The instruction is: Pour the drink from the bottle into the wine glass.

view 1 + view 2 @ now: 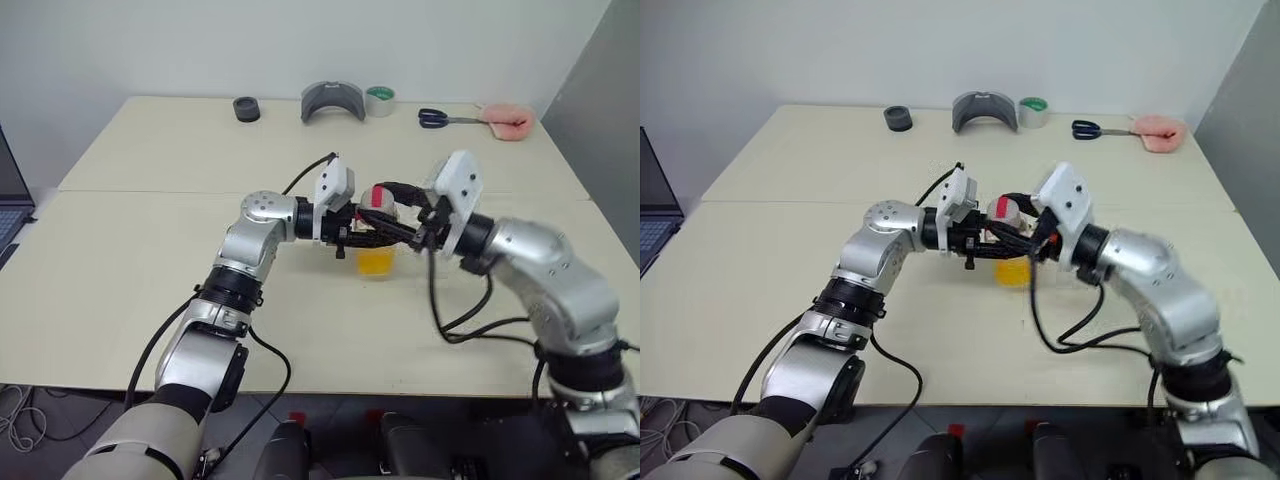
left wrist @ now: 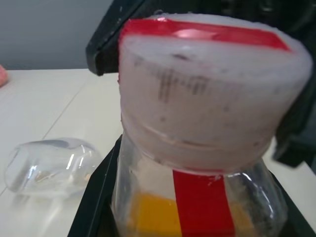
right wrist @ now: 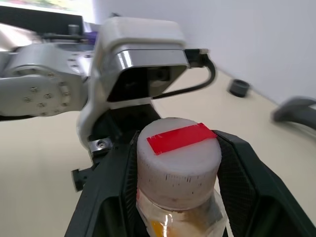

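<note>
The bottle (image 1: 377, 250) stands held a little above the middle of the table (image 1: 150, 250), with orange-yellow drink (image 1: 376, 263) in its lower part. My left gripper (image 1: 362, 234) reaches in from the left, shut on the bottle's clear body; one of its black fingers (image 2: 94, 197) lies along the side. My right gripper (image 3: 178, 170) comes from the right, its fingers (image 3: 239, 168) closed on either side of the whitish cap (image 3: 178, 163), which has a red strip across its top. The wine glass (image 2: 49, 165) shows as a clear rounded bowl on the table beside the bottle in the left wrist view.
Along the table's far edge lie a black round puck (image 1: 246, 108), a grey curved piece (image 1: 332, 100), a tape roll (image 1: 380, 100), scissors (image 1: 440, 118) and a pink object (image 1: 505, 122). A laptop (image 1: 10, 205) sits past the left edge.
</note>
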Available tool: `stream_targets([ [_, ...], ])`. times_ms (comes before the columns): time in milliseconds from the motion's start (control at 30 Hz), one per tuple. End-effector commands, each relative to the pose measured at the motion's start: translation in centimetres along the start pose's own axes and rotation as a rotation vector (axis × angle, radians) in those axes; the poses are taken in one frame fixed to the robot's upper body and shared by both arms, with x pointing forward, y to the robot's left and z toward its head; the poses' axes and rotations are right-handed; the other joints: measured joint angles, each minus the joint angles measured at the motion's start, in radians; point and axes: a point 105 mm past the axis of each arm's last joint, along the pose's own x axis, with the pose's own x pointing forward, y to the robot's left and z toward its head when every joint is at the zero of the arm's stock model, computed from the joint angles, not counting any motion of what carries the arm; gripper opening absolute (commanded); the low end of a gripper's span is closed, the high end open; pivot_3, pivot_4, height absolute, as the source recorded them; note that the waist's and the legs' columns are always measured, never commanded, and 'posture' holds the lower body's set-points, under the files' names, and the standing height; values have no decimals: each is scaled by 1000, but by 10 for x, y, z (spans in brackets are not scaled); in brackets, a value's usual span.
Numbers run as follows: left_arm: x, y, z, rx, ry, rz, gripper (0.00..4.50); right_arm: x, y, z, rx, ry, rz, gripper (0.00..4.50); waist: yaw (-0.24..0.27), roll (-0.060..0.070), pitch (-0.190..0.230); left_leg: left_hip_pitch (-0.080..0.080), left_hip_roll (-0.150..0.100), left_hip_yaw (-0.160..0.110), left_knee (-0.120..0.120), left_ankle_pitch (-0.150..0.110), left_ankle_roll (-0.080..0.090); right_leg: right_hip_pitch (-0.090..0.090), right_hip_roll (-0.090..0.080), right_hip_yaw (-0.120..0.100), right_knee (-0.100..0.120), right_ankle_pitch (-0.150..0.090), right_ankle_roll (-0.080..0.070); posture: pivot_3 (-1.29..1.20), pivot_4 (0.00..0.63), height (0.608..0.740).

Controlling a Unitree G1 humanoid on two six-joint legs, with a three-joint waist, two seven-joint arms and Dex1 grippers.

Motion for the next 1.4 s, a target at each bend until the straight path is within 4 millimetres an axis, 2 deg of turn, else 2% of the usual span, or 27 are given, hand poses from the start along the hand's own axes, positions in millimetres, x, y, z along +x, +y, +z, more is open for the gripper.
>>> stream_targets([
  [33, -2, 0, 33, 66, -80, -22, 1768, -2, -3, -1, -1, 0, 93, 1873, 0, 0, 0, 0, 0, 0, 0, 0, 0, 0, 0, 0, 0, 0, 0, 0, 150, 740],
  [167, -4, 2, 33, 70, -80, 2, 1768, -3, -10, 3, 36, -34, 46, 1873, 0, 0, 0, 0, 0, 0, 1, 0, 0, 0, -1, 0, 0, 0, 0, 0, 150, 740],
  [400, -5, -2, 28, 81, -65, 0, 1765, -26, -14, 14, 39, -69, -68, 4263, 5, 0, 0, -1, -1, 0, 1, 0, -1, 0, -2, 0, 0, 0, 0, 0, 150, 740],
  [600, -4, -3, 27, 84, -65, -2, 1765, -34, 7, 19, 33, -77, -133, 4298, 6, 0, 0, -1, -1, -1, 0, 0, -1, 0, -1, 0, 0, 0, 0, 0, 150, 740],
  [700, -4, -3, 26, 86, -63, 0, 1765, -27, 21, 21, 15, -82, -159, 4298, 4, 0, 0, -1, 0, 0, 1, 0, -1, 0, -1, 1, 0, 0, 0, 0, 150, 740],
  [800, -4, -2, 26, 85, -64, 3, 1765, -16, 34, 31, -13, -121, -178, 4298, 1, 0, 0, 0, 0, 0, 0, 0, -1, 0, -1, 1, 1, 0, 0, 0, 150, 740],
  [1067, -3, -1, 25, 86, -62, 5, 1762, -7, 16, 26, -91, -86, -293, 4298, 4, 0, 0, -1, -1, 0, 1, 0, -1, 0, -1, 1, 0, 0, 0, 0, 150, 740],
  [1400, -5, -4, 21, 84, -52, 7, 1762, -15, -2, 25, -22, -119, -369, 4298, 3, 0, 0, -1, 0, 0, 1, 0, -1, 0, -1, 1, 0, 0, 0, 0, 150, 740],
])
